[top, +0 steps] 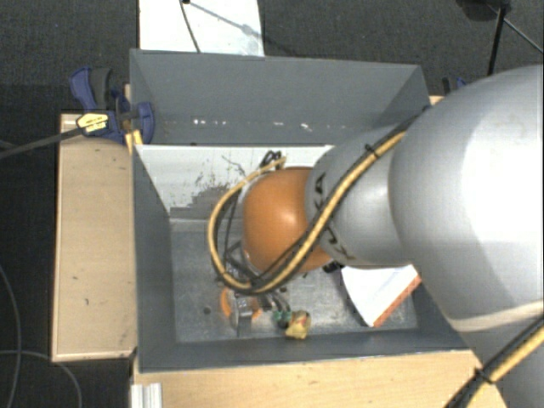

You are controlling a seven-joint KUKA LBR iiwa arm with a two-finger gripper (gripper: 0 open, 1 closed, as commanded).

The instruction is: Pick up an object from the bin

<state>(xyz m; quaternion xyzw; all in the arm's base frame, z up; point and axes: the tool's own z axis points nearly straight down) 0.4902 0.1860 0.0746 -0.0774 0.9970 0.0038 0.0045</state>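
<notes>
One orange piece (226, 303), one green-yellow piece (294, 322) and one white slab (381, 296) were seen near the hand (244, 310), whose grip could not be told.

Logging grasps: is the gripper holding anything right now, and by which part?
Cannot be told. The gripper is low in the bin beside a small orange thing; the wrist hides any hold.

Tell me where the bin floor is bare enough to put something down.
Bare floor lies on the left, between the bin's left wall and the pincer. A smaller strip lies between the green-yellow thing and the white block with an orange edge. It is crowded by the pincer, where a small orange thing lies.
</notes>
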